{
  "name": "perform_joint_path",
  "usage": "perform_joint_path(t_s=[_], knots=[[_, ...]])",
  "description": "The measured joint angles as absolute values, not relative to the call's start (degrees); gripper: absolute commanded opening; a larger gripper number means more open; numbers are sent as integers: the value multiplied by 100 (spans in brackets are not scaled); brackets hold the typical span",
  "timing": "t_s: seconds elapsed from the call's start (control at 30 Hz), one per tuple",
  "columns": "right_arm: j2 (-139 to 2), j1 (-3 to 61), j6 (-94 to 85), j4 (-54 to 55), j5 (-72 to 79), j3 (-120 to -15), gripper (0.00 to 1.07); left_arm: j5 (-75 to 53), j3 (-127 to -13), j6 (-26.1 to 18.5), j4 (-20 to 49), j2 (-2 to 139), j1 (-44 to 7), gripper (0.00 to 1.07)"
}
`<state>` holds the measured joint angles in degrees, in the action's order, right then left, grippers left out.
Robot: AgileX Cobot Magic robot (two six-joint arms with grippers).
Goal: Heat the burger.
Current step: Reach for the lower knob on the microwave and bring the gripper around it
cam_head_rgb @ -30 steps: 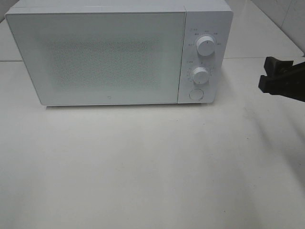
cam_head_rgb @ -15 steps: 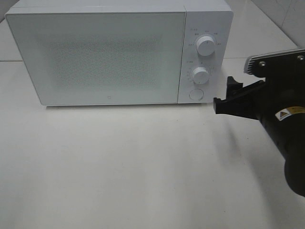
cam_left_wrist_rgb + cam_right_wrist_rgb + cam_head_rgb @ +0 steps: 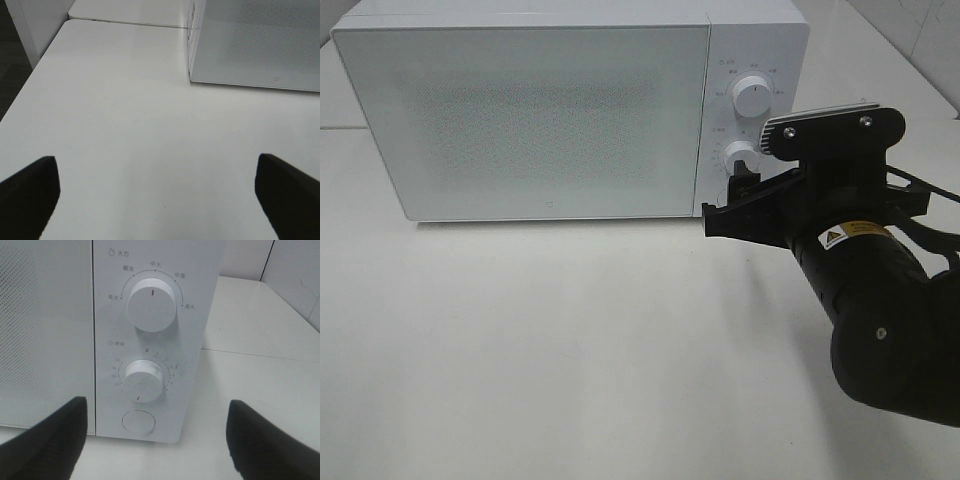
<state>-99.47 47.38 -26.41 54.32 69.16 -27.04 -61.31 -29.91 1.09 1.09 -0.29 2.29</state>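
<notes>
- Microwave control panel [image 3: 195, 340]: the heading "火力" stood beside a flame sign.
- Upper knob [image 3: 151, 302]: it was ringed, left to right, by "低火", "解冻", "中火", "中高" and "高火".
- Lower knob [image 3: 143, 380]: "0" stood above it. The other dial numerals and the heading were too faint to read.
- Right arm [image 3: 880, 300]: a yellow label [image 3: 847, 234] bore a warning triangle, with its print illegible.

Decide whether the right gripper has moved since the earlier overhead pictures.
Yes. The right gripper has travelled left from the picture's right edge to just in front of the lower dial of the microwave.
</notes>
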Motion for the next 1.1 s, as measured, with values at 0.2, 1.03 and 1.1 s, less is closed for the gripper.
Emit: perform_joint_path(t_s=[0.2,1.03,1.1], knots=[[-9958,4738,-2441,5397,6921,-2710,74,-6131,-2991,109,109,-29,229,98],[-11299,4217,-1707,4761,6944,-3621,74,-6131,-2991,109,109,-29,229,98],[-11367,4160,-1707,4670,6944,-3707,74,-6131,-2991,109,109,-29,229,98]])
